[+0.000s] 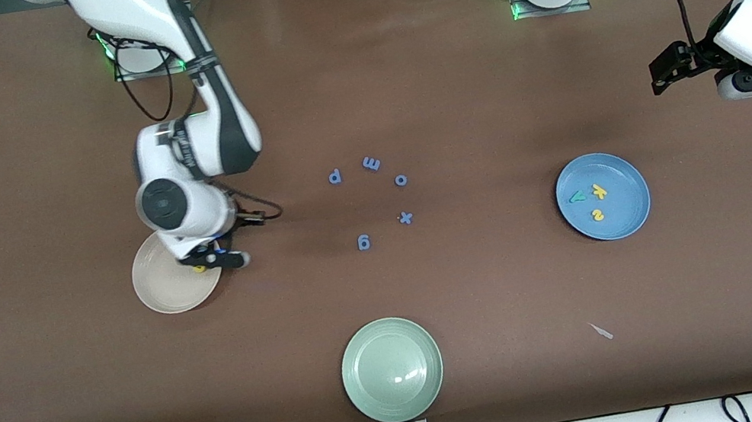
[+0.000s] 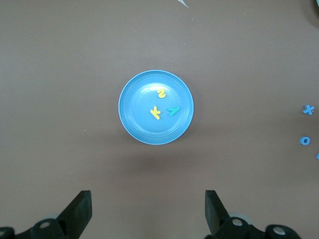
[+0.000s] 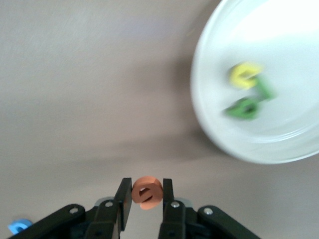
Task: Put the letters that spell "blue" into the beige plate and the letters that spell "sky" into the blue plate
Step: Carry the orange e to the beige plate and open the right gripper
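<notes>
I am carrying the orange e (image 3: 146, 192) pinched in the right claw (image 3: 146, 195), just beside the beige plate (image 3: 299, 144); I should centre over it before releasing. The left claw (image 2: 148, 211) is waiting wide open, empty.

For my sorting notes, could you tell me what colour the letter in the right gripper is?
Orange: the letter e, pinched in the right gripper, clearest in the right wrist view.

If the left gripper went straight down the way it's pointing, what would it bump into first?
Probably bare table, just short of the blue plate. The left gripper hangs open and empty, pointing down; the plate with the yellow s, yellow k and teal y sits slightly ahead, though depth is hard to judge.
</notes>
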{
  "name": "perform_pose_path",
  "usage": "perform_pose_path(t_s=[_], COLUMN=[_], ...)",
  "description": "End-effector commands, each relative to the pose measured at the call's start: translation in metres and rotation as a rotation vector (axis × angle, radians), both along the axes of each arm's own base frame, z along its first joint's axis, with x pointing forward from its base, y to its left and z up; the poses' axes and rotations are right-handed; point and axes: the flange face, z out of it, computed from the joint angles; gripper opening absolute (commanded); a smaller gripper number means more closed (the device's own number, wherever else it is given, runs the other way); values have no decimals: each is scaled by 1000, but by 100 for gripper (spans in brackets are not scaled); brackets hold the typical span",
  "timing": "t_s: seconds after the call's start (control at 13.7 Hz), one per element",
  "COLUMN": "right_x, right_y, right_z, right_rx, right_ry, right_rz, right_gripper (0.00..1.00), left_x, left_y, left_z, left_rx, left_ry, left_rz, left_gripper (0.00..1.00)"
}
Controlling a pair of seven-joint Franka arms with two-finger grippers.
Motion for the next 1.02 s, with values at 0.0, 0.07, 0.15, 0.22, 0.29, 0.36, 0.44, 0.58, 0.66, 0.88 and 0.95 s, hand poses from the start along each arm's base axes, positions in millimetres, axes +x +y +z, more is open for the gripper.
perform_pose_path(t_s=[0.0,0.07,0.15,0.22,0.29,0.36,0.44,0.58,0.66,0.88,0.95], right_x=[9,12,15,19,21,22,23,26,28,41,43], right_y=[-44,-66,-78,-88,-94,-95,-97,-97,-95,-76,-74], right_z=[9,9,7,7,8,6,7,11,14,39,45], right_rx=[22,15,15,12,12,7,7,8,8,8,14], right_ry=[-2,-14,-26,-34,-40,-43,-46,-53,-56,-92,-87], right_rz=[141,166,182,172,162,159,154,138,130,86,87], right_gripper=[11,11,11,14,19,35,59,75,76,76,76], left_x=[3,3,3,3,3,3,3,3,3,3,3], left_y=[0,0,0,0,0,0,0,-1,-1,0,0], left_z=[5,5,5,5,5,5,5,5,5,5,5], left_rx=[-17,-18,-18,-17,-18,-18,-18,-18,-18,-18,-18], left_ry=[9,7,7,9,9,7,7,9,9,7,9], left_rz=[-18,-18,-18,-18,-18,-18,-18,-19,-19,-18,-18], left_gripper=[100,100,100,100,100,100,100,100,100,100,100])
